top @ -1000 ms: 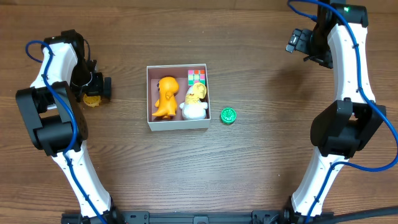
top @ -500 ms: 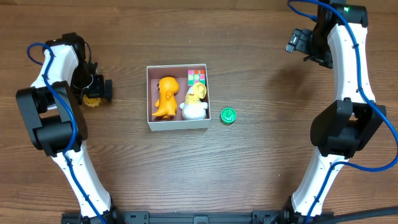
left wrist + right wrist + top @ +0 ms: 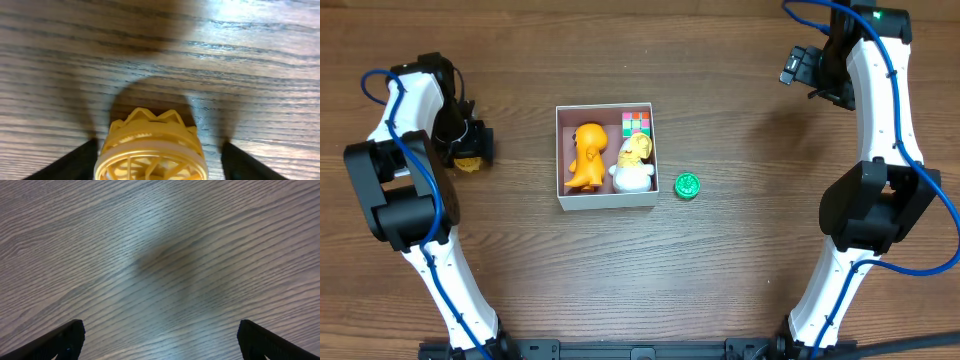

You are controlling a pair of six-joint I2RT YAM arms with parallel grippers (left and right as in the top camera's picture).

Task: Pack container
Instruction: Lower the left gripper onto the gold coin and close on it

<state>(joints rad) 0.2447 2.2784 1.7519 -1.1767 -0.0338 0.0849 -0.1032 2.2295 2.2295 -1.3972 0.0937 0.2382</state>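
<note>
The container [image 3: 608,201], thin white walls and dusty pink floor, sits mid-table holding a smooth orange figure [image 3: 586,155], a white-and-yellow one [image 3: 634,166] and a colour-tiled cube [image 3: 637,123]. At its 9 o'clock the left gripper [image 3: 470,146] straddles a yellow crown-edged openwork toy [image 3: 150,145], fingers spread, seemingly not pinching. At 2 o'clock the right gripper [image 3: 808,70] hangs with its fingers wide apart.

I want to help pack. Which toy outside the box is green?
The round one just right of the container; the yellow toy sits between the left jaws.
</note>
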